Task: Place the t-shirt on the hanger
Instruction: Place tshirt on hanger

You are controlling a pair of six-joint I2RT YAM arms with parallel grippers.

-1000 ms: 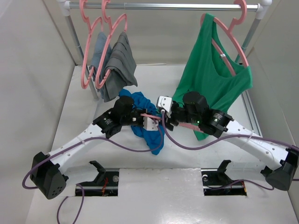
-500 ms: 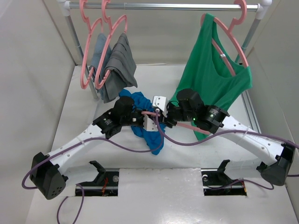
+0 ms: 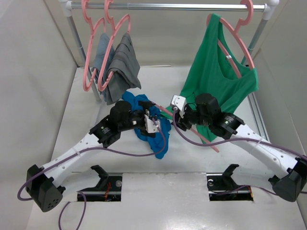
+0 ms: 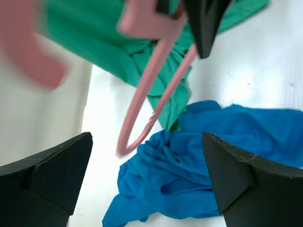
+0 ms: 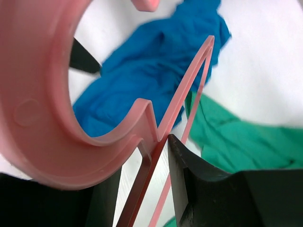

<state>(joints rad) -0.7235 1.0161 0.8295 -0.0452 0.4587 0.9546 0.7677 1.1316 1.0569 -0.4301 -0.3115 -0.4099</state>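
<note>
The bright blue t-shirt (image 3: 157, 138) lies crumpled on the white table between the two arms. My left gripper (image 3: 152, 121) hovers over its upper part, jaws wide open and empty; in the left wrist view the t-shirt (image 4: 203, 161) fills the space below the left gripper (image 4: 147, 142). My right gripper (image 3: 181, 111) is shut on the pink hanger (image 3: 211, 143) at its neck. The hanger slants down to the right, above the table. The right wrist view shows the hanger (image 5: 57, 127) pinched in the right gripper (image 5: 147, 165), hook close to the lens, the t-shirt (image 5: 137, 80) beyond.
A metal rail (image 3: 168, 6) crosses the back. Grey garments (image 3: 120, 67) hang on pink hangers at its left. A green sleeveless top (image 3: 218, 72) hangs at its right, reaching down behind my right arm. White walls close both sides.
My left gripper has let go of the hanger, opened wide and risen a little. My right gripper closed further on the hanger and carried it right, its frame now slanting down.
</note>
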